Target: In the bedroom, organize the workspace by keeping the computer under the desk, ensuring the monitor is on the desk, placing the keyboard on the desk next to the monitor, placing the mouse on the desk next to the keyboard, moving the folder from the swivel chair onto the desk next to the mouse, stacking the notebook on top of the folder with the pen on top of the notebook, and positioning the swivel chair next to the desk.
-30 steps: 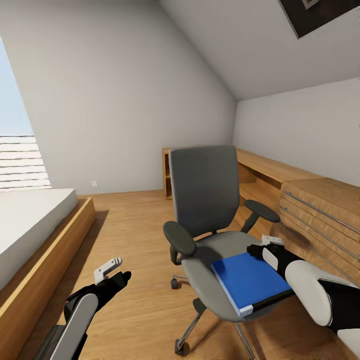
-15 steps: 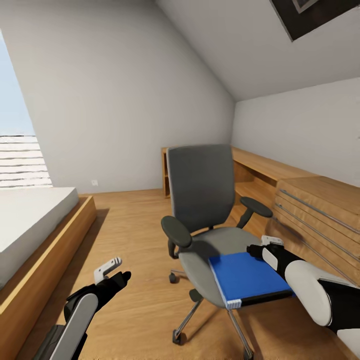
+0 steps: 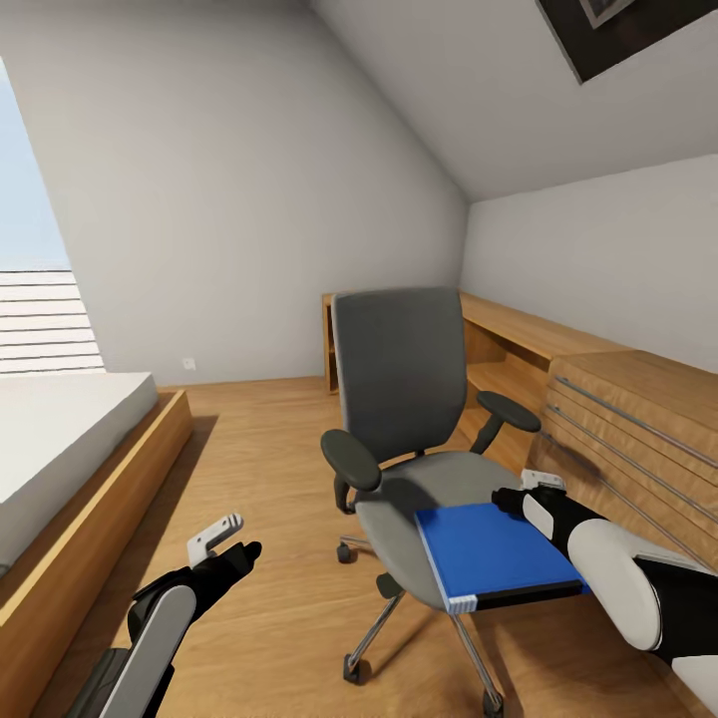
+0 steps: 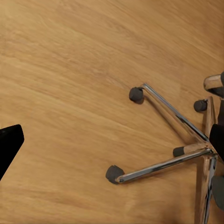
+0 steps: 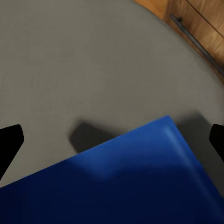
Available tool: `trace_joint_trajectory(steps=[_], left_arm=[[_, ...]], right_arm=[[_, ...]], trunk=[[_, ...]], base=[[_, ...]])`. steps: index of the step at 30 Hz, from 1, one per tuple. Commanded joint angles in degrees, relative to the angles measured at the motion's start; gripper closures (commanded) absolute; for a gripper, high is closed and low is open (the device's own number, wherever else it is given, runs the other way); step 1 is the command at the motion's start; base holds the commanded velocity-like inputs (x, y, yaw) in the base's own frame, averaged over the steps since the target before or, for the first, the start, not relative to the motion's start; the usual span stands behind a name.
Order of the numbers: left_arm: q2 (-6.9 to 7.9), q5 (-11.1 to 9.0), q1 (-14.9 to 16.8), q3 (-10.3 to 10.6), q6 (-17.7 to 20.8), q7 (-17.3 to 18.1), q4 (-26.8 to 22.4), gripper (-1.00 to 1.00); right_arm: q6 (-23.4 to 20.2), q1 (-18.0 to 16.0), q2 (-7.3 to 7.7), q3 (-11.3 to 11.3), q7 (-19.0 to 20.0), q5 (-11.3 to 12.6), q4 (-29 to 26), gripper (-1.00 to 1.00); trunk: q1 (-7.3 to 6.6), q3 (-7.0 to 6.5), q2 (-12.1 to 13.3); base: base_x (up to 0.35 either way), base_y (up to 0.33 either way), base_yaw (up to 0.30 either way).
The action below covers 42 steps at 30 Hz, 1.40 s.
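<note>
Since half a second ago almost nothing has shifted; against the picture a full second back, the swivel chair (image 3: 414,439) and the folder (image 3: 491,554) sit slightly higher and further left in our head view, and the whole room has slid with them, so our camera moved rather than the things.

Our right arm reaches forward from the lower right, its white forearm angled toward the chair seat, with the right tool (image 3: 534,489) at the far right edge of the folder. In the right wrist view both dark fingertips (image 5: 10,140) stand wide apart at the picture's sides, nothing between them, above the blue cover (image 5: 126,182) and grey seat.

Our left arm is stretched low over the oak floor (image 3: 269,519), well apart from the chair. The left tool (image 3: 221,543) is open wide; both dark fingertips show above the floor in the left wrist view, near the chair's chrome star base (image 4: 177,149) and black castors.

That folder is flat and bright blue with white paper edges at its near corner. It lies on the front of the grey seat and overhangs it. Low oak cabinets (image 3: 608,409) run behind the chair, and a bed (image 3: 60,439) stands at the left.
</note>
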<state>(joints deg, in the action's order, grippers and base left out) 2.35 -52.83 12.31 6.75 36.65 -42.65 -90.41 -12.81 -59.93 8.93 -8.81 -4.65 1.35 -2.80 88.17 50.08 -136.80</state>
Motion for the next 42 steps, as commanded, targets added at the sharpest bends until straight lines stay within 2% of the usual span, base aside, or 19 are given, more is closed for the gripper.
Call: trace_joint_trajectory(steps=[1, 10, 32, 42], left_arm=[[0.04, -0.5, 0.0, 0.1, 0.0, -0.6, -0.1, -1.00], [0.03, -0.6, 0.0, 0.1, 0.0, -0.6, 0.0, -1.00], [0.02, -0.6, 0.0, 0.1, 0.0, -0.8, 0.2, -1.00], [0.02, -0.6, 0.0, 0.1, 0.0, -0.8, 0.4, -1.00]], right_arm=[[-0.3, 0.0, -0.03, -0.2, -0.2, 0.1, -0.1, -1.00], [-0.3, 0.0, -0.06, -0.2, -0.2, 0.1, -0.1, -1.00], [-0.3, 0.0, -0.31, -0.2, -0.2, 0.1, 0.0, -1.00], [-0.2, 0.0, -0.69, -0.2, -0.1, 0.1, 0.0, -1.00]], trunk=[[-0.01, 0.06, 0.0], [-0.01, 0.06, 0.0], [-4.84, -3.89, 8.8], [-4.84, -3.89, 8.8]], base=[[-0.001, 0.000, 0.000], [0.000, 0.000, 0.000], [0.000, 0.000, 0.000], [0.000, 0.000, 0.000]])
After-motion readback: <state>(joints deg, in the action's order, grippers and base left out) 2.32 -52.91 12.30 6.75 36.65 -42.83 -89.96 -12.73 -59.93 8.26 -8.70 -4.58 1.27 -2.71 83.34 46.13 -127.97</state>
